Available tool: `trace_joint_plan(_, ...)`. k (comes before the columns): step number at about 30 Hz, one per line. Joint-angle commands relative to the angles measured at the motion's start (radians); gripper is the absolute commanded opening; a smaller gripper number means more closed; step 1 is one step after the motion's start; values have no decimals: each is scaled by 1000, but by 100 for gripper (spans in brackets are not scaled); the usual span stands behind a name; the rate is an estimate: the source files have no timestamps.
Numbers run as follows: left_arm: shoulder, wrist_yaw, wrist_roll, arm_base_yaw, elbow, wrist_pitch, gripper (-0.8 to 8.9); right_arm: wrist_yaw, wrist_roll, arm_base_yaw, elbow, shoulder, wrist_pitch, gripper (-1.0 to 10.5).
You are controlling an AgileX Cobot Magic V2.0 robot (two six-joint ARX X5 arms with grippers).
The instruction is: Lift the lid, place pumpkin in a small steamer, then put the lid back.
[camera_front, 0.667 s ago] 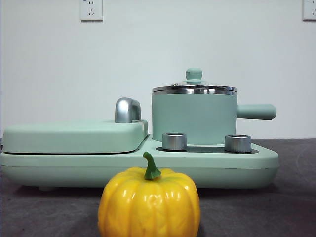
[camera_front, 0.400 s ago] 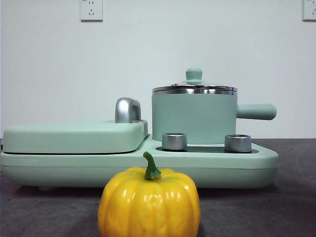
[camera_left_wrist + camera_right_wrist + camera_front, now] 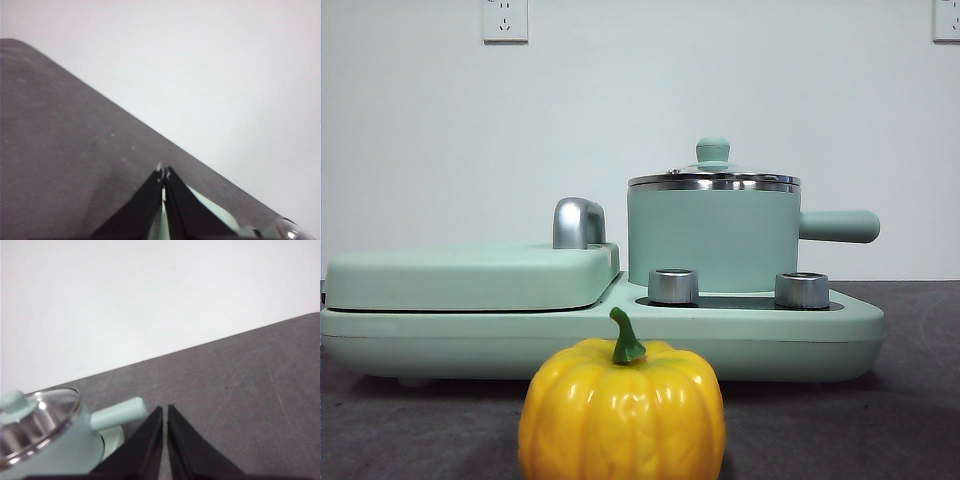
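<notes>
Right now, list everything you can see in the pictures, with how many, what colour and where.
pumpkin: one, glossy yellow-orange with green stem, on the table nearest the front camera.
small steamer: one, mint green with steel rim and side handle, on the appliance base behind the knobs.
lid: one, glass with steel rim and mint knob, closed on the small steamer.
appliance base: one, mint green, across the table behind the pumpkin.
flat cover: one, mint green with chrome handle, beside the small steamer.
knobs: two, silver.
wall sockets: two, white.
table: dark grey.
left gripper: black, jaws shut, empty.
right gripper: black, jaws shut, near the steamer's handle.
</notes>
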Motion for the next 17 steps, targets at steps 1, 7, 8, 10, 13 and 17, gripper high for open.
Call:
trace_joint_plan(1,25,30,12,2,70,-60,10,-3,9,0,81,21,-63,14)
trace_joint_plan(7,112,88,112,2,214,-191,10,-47,-51,0,219,98,-163,14)
trace_joint_plan(8,132,100,138,2,239,-208,10,-58,-68,0,237,116,-169,14)
trace_joint_plan(10,175,119,183,2,282,-233,10,-74,-90,0,271,150,-182,14)
trace_joint_plan(13,248,154,241,2,351,-268,10,-108,-129,0,319,211,-196,14)
trace_joint_plan(17,351,205,322,2,441,-306,10,-160,-182,0,366,296,-197,14)
